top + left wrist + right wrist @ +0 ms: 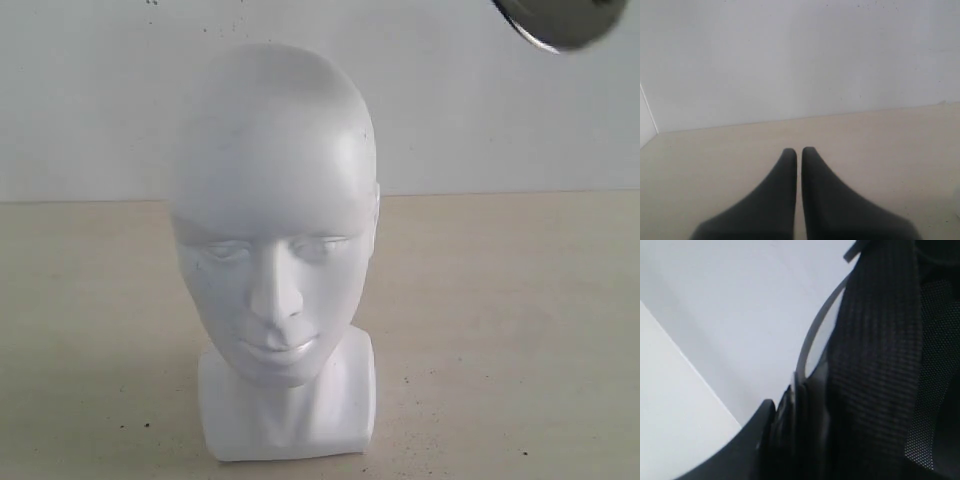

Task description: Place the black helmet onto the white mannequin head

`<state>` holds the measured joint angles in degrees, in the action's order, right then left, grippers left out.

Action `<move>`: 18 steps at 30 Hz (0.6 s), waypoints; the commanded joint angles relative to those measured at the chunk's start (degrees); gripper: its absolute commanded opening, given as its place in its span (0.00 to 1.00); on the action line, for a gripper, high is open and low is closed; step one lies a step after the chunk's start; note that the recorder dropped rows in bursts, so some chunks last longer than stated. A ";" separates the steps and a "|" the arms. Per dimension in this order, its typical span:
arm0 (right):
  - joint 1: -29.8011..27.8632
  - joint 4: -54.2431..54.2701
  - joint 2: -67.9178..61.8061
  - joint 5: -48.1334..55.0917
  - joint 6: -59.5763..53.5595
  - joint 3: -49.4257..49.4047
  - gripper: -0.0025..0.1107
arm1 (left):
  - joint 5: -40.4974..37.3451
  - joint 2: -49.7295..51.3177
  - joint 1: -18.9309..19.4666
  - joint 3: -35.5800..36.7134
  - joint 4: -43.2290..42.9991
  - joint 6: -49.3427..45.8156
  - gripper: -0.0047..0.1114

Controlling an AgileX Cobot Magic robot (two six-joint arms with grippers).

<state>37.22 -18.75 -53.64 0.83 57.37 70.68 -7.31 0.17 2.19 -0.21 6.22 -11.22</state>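
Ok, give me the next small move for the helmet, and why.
Probably carry the black helmet across until it hangs over the white mannequin head: it only peeks in at the exterior view's top right corner, and the head stands bare and upright.

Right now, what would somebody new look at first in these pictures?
The big white mannequin head stands in the middle, facing the camera, its crown bare. Up in the exterior view's top right corner peeks the black helmet, whose padded lining takes up much of the right wrist view. The left pincer is shut on nothing.
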 commanded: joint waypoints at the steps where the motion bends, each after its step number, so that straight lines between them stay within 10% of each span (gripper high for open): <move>1: -0.15 -4.24 -3.28 -20.50 14.97 1.46 0.02 | 0.18 -0.17 -0.16 0.21 0.39 -0.16 0.08; 18: -0.05 4.18 -24.01 -70.80 45.35 1.35 0.02 | 0.18 -0.17 -0.16 0.21 0.39 -0.16 0.08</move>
<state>37.13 -16.94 -75.92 -58.76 100.14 70.87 -7.31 0.17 2.19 -0.21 6.22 -11.22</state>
